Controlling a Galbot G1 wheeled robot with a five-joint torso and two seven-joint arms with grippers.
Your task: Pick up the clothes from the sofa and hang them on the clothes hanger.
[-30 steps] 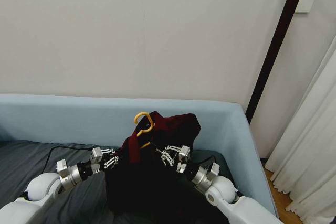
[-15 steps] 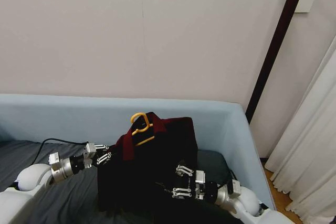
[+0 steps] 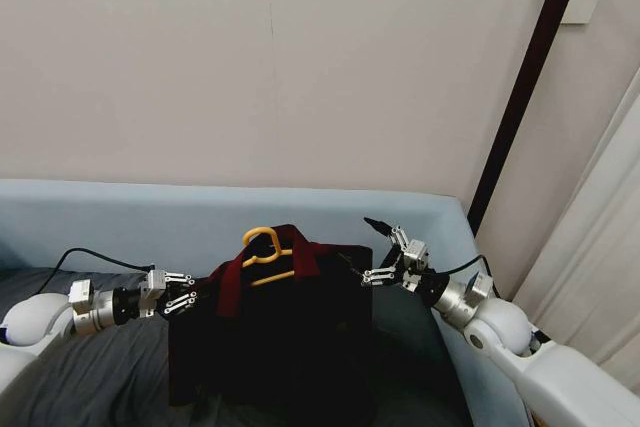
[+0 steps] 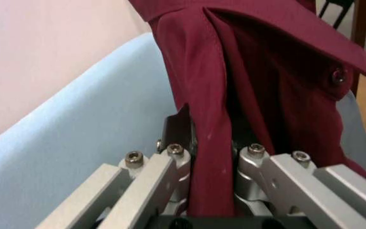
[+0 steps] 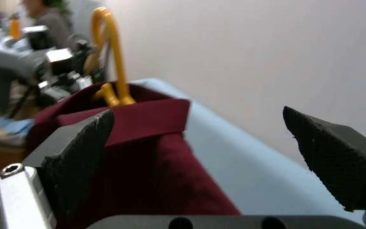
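Dark red shirt (image 3: 270, 337) on the yellow hanger (image 3: 262, 247), collar wrapped round the hanger's neck, cloth dropping straight down below the hanger. Not on any rail yet. Hard to tell what keeps the hanger up. Spread flatter than a second ago: top crumpled round the hanger then, flat and square under the hanger now.

To the left of the hanger and a bit lower, left gripper (image 3: 183, 294), pinched tight on a fold at the shirt's edge. Further out from the hanger than before, pulling that side sideways. In the left wrist view, red cloth squeezed flat between the two metal fingers (image 4: 164, 167).

To the right of the hanger, at about the same height, right gripper (image 3: 385, 252). Wide open, holding nothing, tips just beside the shirt's shoulder. Down low in front of the shirt half a second ago, up beside the shoulder now. Black pads (image 5: 81, 152) far apart in the right wrist view, hanger hook and collar further off past them.

Behind the hanger, the light blue sofa (image 3: 120, 217) back; below the hanger, the grey seat.

Looks like the smoothing step: shirt likely sitting right on the hanger, hanging up on a rail not done. Only one grip on the shirt, so some risk of a slip or a tilt toward the free side.
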